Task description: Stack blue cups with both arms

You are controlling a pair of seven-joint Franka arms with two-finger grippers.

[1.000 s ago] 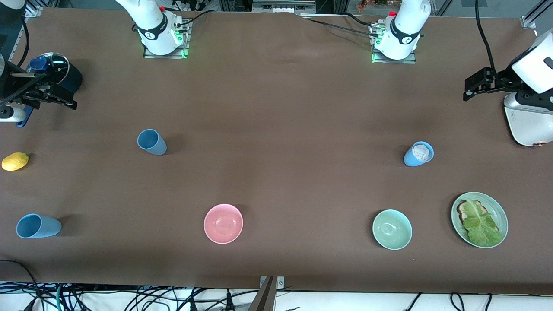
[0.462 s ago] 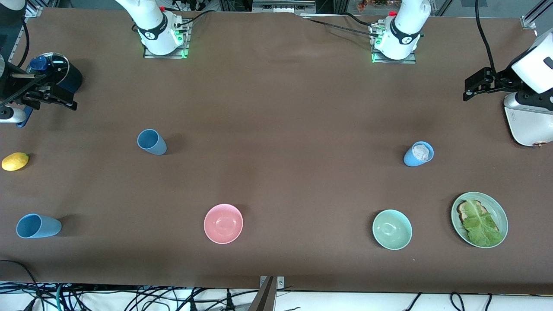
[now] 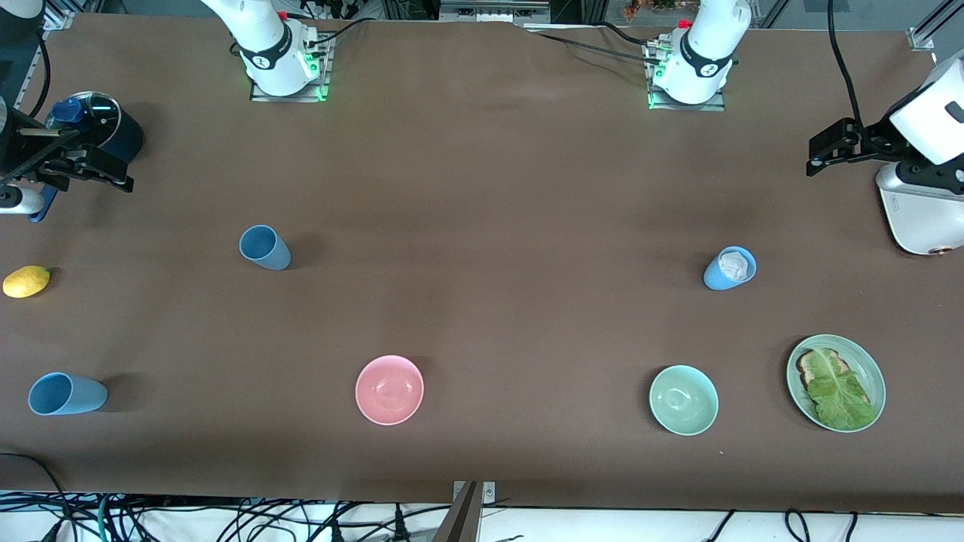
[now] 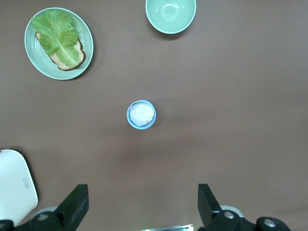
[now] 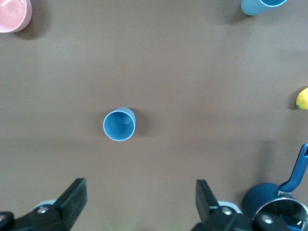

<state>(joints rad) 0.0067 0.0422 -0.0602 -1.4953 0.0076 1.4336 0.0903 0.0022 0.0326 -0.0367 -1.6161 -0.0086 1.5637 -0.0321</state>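
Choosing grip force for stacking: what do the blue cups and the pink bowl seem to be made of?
The slate blue cup and the light blue cup look like matte plastic or plant-fibre composite: flat colour, no glare. The cup holding something white looks alike. The pink bowl shows soft highlights, so a smoother, slightly glossy plastic or glazed ceramic; the look leaves it open.

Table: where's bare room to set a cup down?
The widest bare patch is mid-table, bordered by the slate cup, the pink bowl, the mint bowl and the filled cup. It is crowded by the plate and around the pot.
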